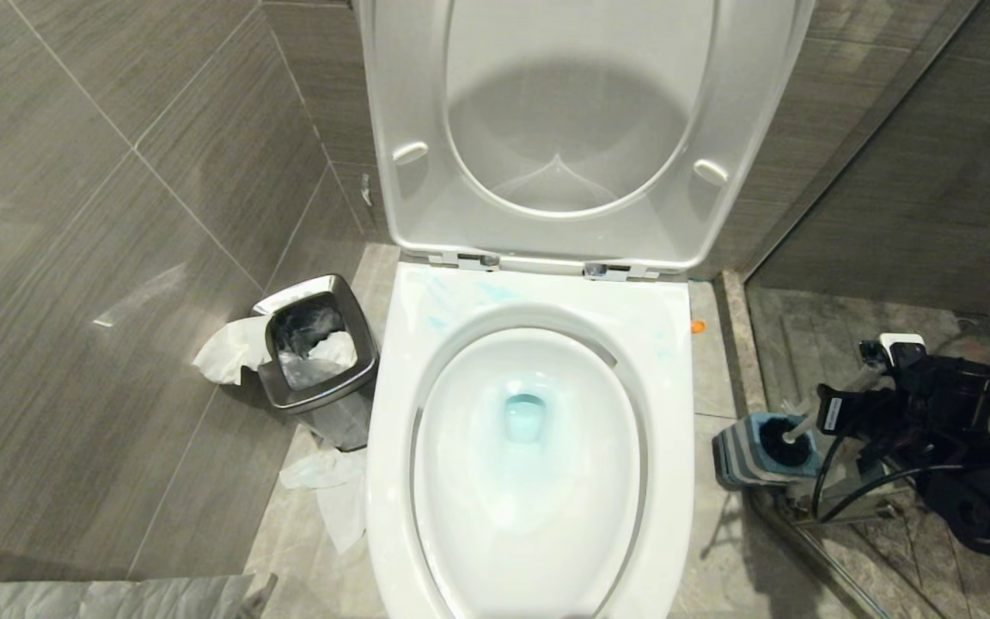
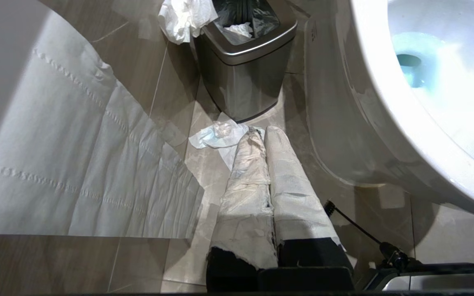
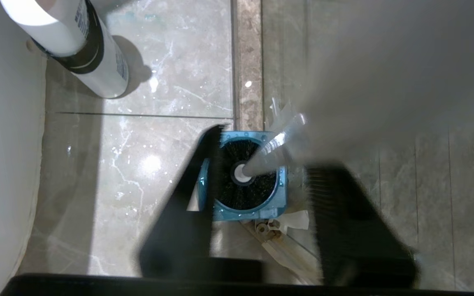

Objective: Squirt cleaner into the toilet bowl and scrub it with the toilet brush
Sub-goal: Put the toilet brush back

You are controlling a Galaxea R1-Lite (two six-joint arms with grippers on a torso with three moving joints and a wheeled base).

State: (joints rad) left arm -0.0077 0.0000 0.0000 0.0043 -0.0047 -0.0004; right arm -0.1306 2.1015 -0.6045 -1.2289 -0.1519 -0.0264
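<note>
A: How far along does this look?

B: Late, I'd judge. The cleaner (image 1: pixel 522 419) is already in: the water at the bottom of the toilet bowl (image 1: pixel 529 481) is tinted teal, and faint teal smears show on the ceramic just below the raised seat's hinges. The toilet brush (image 1: pixel 791 427) sits head-down in its blue striped holder (image 1: pixel 748 451), on the floor to the bowl's right, against the glass partition's rail.

A: So the scrubbing is finished?

B: I can't tell that from here. Either the brush is being set back or it hasn't been lifted yet; the streaks on the rim hint at some spreading.

A: And the right gripper (image 3: pixel 257 193)?

B: It reaches in nearly level from the right of the holder, fingers parted moderately, one on each side of the slim white handle. A gap shows on both sides, so nothing looks clamped.

A: The left one?

B: The left gripper (image 2: pixel 263 135) is parked low beside the bowl, near the steel waste bin (image 2: pixel 245 61), its wrapped fingers pressed together and empty.

A: Anything else nearby?

B: A white bottle (image 3: pixel 78 45) stands on the floor by the bowl.
</note>
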